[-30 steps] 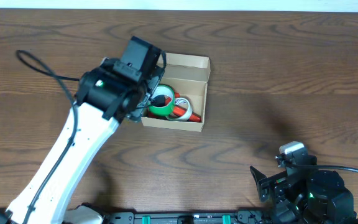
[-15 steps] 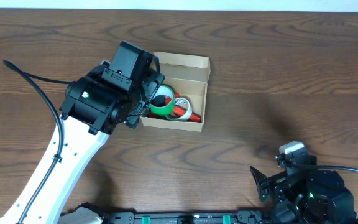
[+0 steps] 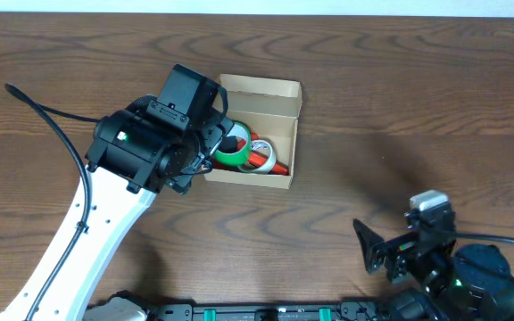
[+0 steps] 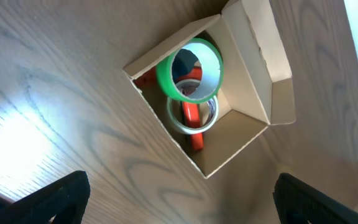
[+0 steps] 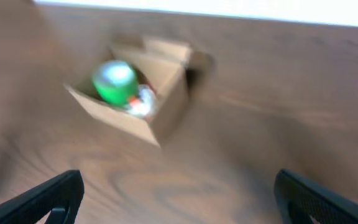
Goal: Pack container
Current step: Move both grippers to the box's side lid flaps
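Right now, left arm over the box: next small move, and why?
Probably raise the left gripper clear of the container: fingers spread and empty, green roll already inside atop the other items, lid not yet shut.

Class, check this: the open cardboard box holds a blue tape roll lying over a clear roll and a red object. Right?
Not quite: the top tape roll is green, not blue, as the left wrist view shows. It does lie over a clear roll and a red object in the open cardboard box.

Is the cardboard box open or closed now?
Open. The box has its flap folded back, and the green tape roll inside is visible.
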